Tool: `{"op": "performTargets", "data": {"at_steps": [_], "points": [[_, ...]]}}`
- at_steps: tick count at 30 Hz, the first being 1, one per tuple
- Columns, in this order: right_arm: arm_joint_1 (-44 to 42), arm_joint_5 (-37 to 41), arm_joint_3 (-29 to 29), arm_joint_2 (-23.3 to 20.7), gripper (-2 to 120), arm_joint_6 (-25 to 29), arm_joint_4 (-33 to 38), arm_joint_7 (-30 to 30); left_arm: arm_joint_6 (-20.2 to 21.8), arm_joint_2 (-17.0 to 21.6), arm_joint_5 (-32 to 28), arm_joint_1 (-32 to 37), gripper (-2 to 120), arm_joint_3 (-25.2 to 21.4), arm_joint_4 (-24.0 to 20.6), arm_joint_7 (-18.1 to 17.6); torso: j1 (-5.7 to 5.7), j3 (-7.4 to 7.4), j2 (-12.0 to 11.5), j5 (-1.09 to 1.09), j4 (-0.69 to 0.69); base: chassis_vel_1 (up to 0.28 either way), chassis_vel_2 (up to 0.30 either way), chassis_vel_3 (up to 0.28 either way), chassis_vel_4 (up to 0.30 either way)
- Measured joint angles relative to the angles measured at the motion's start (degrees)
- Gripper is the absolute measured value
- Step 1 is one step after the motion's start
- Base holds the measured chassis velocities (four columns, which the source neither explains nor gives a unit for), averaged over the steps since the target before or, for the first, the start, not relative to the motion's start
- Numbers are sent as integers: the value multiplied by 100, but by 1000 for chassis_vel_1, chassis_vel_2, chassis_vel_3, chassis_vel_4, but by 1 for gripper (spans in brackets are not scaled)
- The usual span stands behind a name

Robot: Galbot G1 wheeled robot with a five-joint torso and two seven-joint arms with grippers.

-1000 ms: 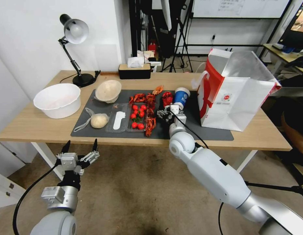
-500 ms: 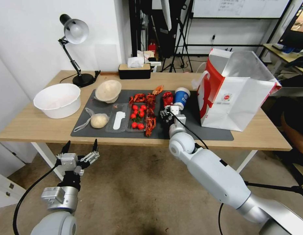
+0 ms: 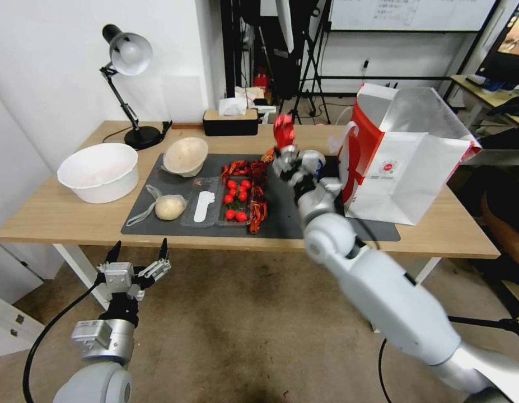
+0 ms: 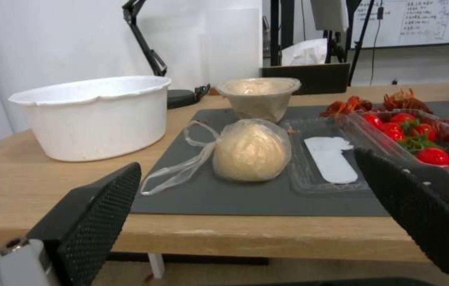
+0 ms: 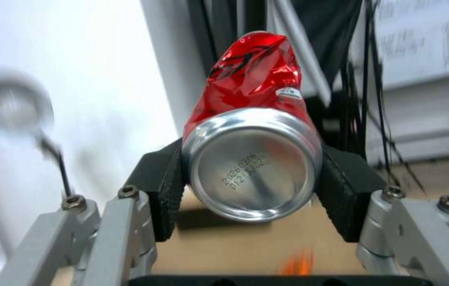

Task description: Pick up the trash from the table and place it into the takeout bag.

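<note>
The left gripper hung spread open in front of the table edge; the right gripper clamped the crushed red can on its side between its pads, above the mat, beside the takeout bag.

Right gripper: raised above the table, closed on the crushed red can.
Blue paper cup: stood just behind that gripper.
Takeout bag: stood open on the right.
Left gripper: held in front of the table edge, fingers spread.
</note>
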Motion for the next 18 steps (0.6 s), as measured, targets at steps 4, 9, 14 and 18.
{"op": "performTargets", "data": {"at_steps": [4, 9, 14, 18], "points": [[133, 209, 566, -227, 52, -134, 331, -15, 0, -1, 1, 1, 100, 9, 0, 4, 0, 0, 0, 2, 0, 0, 0, 0, 0], [240, 317, 1643, -866, 52, -941, 583, 544, -20, 2, 2, 18, 100, 15, 0, 6, 0, 0, 0, 3, -4, 0, 0, 0, 0], [137, 679, 1975, -1278, 52, -1580, 634, 1237, -35, -9, 34, 21, 100, 67, 0, 16, 0, 0, 0, 1, -2, 0, 0, 0, 0], [48, 798, 2005, -1307, 52, -2012, 648, 1625, -41, -42, 89, 37, 100, 114, -2, 27, 0, 0, 0, 2, 0, 0, 0, 0, 0]]}}
